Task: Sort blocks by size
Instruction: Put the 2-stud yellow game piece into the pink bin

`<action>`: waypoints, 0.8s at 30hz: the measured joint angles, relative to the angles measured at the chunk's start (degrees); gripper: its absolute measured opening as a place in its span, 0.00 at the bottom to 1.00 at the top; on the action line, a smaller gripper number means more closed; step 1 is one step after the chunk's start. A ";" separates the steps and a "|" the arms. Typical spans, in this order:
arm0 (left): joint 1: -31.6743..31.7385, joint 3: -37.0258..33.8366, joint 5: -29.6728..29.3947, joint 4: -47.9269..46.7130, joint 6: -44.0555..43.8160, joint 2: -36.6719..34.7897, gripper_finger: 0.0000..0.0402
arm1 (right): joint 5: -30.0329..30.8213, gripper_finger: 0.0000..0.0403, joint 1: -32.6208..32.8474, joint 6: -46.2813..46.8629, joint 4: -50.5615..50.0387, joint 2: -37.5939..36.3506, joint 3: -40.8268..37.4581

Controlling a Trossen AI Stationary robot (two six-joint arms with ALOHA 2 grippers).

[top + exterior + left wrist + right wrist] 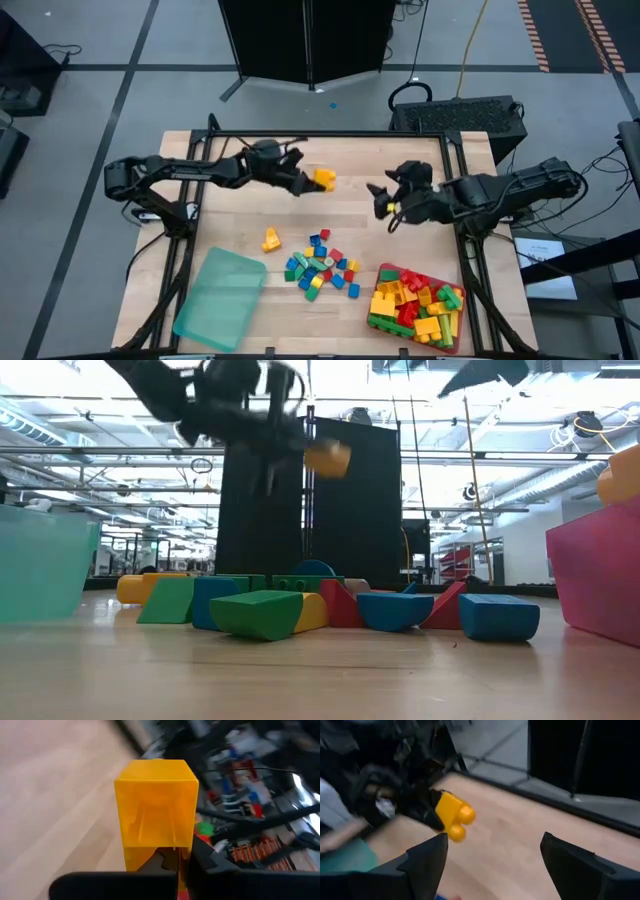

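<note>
Counts on the table

Two arms, two trays: one red tray point(385, 318) heaped with bricks, one teal tray point(220, 298) left of it. One yellow brick point(324, 179) held aloft, one yellow brick point(271, 240) alone, roughly fifteen in the loose pile point(322, 267) between the trays.

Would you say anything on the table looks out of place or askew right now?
Yes: one yellow block lies alone, apart from the loose pile, and the teal tray sits skewed to the table edge. The left gripper holds another yellow block above the table.
</note>
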 joint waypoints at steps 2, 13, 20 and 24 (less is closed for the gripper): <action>0.00 2.32 0.11 0.53 4.22 -1.74 0.01 | 0.03 0.76 -1.08 -2.06 4.43 -0.78 0.00; -0.73 12.01 -1.56 1.34 14.66 -5.18 0.01 | -4.02 0.73 -6.00 -24.83 32.96 -1.10 0.00; -2.12 14.39 1.86 3.81 17.60 -5.19 0.01 | -13.62 0.72 -6.20 -36.53 35.92 -1.85 1.48; -2.23 15.44 5.60 4.29 17.90 -5.15 0.02 | -14.47 0.72 -6.24 -41.21 35.15 -1.80 4.19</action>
